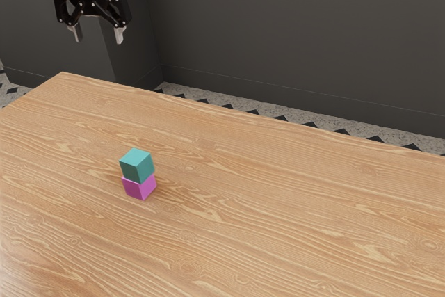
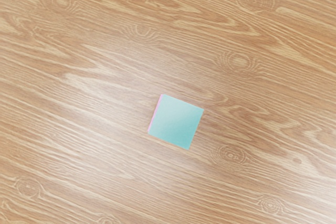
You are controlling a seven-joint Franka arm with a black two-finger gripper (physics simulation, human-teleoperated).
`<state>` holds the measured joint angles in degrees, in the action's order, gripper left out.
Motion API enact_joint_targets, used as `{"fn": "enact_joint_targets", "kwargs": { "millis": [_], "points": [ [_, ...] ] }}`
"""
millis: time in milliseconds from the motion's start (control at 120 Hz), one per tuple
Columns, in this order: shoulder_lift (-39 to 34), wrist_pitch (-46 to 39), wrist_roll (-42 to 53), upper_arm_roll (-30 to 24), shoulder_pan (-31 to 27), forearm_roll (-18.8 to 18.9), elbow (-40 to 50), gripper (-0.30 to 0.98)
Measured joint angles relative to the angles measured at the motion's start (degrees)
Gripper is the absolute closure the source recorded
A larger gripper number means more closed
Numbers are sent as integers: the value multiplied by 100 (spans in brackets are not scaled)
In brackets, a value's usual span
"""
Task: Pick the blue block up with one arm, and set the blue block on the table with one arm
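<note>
In the exterior view my gripper (image 1: 99,35) hangs high above the table, its two fingers apart with nothing between them. Well below it, a teal-blue block (image 1: 137,165) rests on top of a pink-purple block (image 1: 140,186), which sits on the wooden table (image 1: 278,206). From above, in the wrist view, the blue block (image 2: 176,121) presents its flat top, and a thin edge of the pink block (image 2: 155,114) peeks out along one side. The gripper touches neither block.
The table's far edge (image 1: 236,110) runs across the exterior view, with a dark wall (image 1: 299,33) and a patterned floor strip behind it. The wood surface (image 2: 79,171) surrounds the stacked blocks.
</note>
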<state>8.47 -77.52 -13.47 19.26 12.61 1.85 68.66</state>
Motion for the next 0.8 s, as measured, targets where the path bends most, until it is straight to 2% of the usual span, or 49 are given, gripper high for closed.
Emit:
{"fn": "enact_joint_targets", "kwargs": {
  "millis": [133, 167, 258, 433, 517, 617, 708, 800],
  "points": [
    [-14, 6, -20, 5, 1, -19, -29, 0],
    [-143, 12, -26, -21, 2, -24, -384, 0],
    [-513, -14, -40, -520, -92, -29, -1063, 0],
    [-606, -59, -28, -890, 285, -53, -1132, 0],
    [-579, -55, -16, -633, 568, -24, -419, 0],
    [-485, -266, -8, -357, 429, -19, 898, 0],
    [-269, -1233, -3, -134, 57, -90, 2466, 0],
    [36, -2008, -5, 5, -57, -186, 3180, 0]
  ]
}}
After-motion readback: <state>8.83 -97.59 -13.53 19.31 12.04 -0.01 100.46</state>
